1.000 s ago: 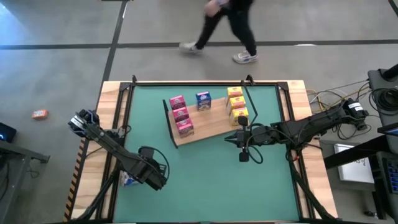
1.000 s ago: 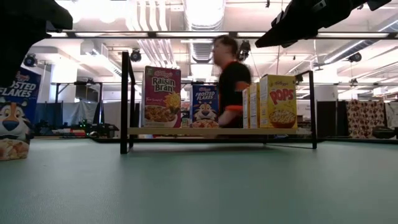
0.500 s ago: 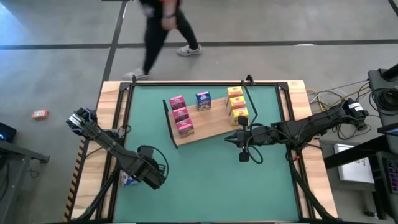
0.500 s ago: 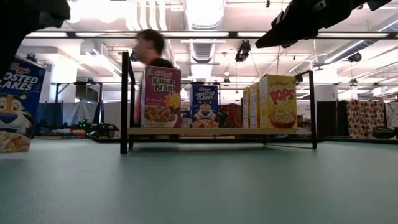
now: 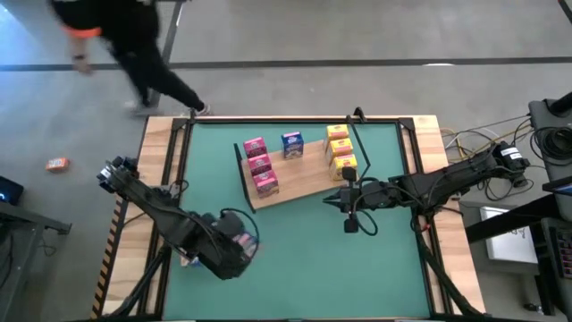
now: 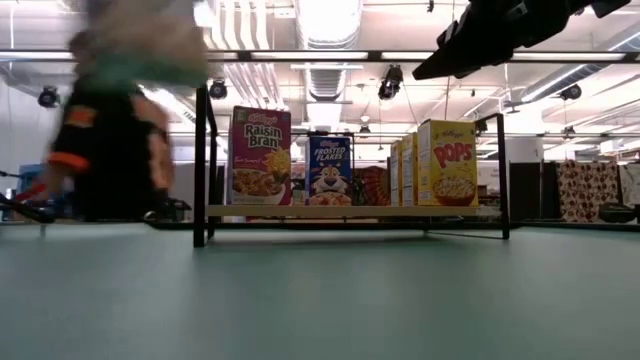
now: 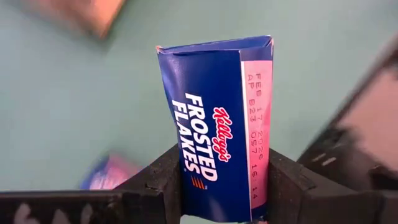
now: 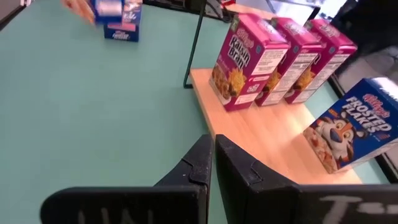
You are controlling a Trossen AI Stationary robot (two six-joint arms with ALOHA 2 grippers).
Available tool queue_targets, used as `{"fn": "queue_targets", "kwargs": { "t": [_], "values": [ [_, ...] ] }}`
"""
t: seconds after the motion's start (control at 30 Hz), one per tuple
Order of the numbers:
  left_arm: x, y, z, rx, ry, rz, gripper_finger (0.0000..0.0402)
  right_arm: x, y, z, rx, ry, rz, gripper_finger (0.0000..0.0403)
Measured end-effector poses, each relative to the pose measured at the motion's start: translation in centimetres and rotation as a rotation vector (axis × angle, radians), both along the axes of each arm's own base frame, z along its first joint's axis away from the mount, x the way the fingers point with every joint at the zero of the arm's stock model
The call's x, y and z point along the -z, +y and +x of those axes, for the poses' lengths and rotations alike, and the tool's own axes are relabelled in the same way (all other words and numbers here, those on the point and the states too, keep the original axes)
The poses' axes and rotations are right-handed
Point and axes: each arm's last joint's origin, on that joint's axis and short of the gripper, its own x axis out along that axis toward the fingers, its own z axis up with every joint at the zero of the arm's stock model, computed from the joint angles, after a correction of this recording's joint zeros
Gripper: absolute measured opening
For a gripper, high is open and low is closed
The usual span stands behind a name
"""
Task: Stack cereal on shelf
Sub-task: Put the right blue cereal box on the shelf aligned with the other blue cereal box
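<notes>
Cereal boxes mostly set on the shelf (image 5: pixel 299 183), the wooden board lying at an angle on the green counter (image 5: pixel 295 259). Three pink boxes (image 5: pixel 259 165) in a row at the shelf's left end, one blue box (image 5: pixel 291 145) at its back middle, three yellow boxes (image 5: pixel 340 150) in a row at its right end, next to the black wire frame. From the low view: pink box (image 6: pixel 260 156), blue box (image 6: pixel 328 171) and yellow box (image 6: pixel 445 163) standing upright on the board.

Well apart from the shelf, toward the counter's near left corner: left claw (image 5: pixel 234 250), clamped on another blue box (image 7: pixel 221 127) of Frosted Flakes. Box gripped by its two sides between the dark fingers (image 7: pixel 158 180), printed face and date-stamped side showing in the left wrist view, green counter behind it. One more blue box (image 5: pixel 188 259) lying on the counter just beside the left arm, farther from the shelf; the same box, probably, blurred in the left wrist view (image 7: pixel 111 172).

Right claw (image 5: pixel 332 200) hanging at the shelf's near right corner, just below the yellow row, fingers (image 8: pixel 205 163) pressed together, holding nothing. Seen past them: the pink row (image 8: pixel 277 56) and the shelf's blue box (image 8: pixel 349 132) on the board.

Beyond the counter, a person (image 5: pixel 121 45) walking on the grey floor, blurred in the low view (image 6: pixel 115 120). Small orange thing (image 5: pixel 57 164) lying on the floor left of the counter.
</notes>
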Motion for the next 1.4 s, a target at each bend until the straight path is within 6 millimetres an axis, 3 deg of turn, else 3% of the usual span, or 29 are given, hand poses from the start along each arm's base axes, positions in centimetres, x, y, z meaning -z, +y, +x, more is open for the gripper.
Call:
{"fn": "queue_targets", "kwargs": {
  "t": [0.2,0.43,0.73,0.97,1.4],
  "values": [
    [-4.3,-0.1,2.7,0.198,-0.264,0.218,0.0144,0.2,-0.1,-0.8,-0.001,0.068,0.039,0.0013],
    [-5.5,1.3,6.9,0.369,-0.250,0.388,0.0144,-0.1,1.0,-1.8,-0.105,0.086,0.092,0.0013],
    [-3.5,5.0,11.6,0.551,0.015,0.481,0.0144,-0.6,3.5,-3.1,-0.256,0.062,0.050,0.0013],
    [-1.5,8.2,14.7,0.655,0.114,0.489,0.0144,-0.5,4.7,-4.4,-0.336,0.045,0.044,0.0013],
    [-0.2,15.2,16.5,0.662,0.208,0.513,0.0144,-0.8,5.2,-6.8,-0.419,-0.068,0.071,0.0013]
  ]
}}
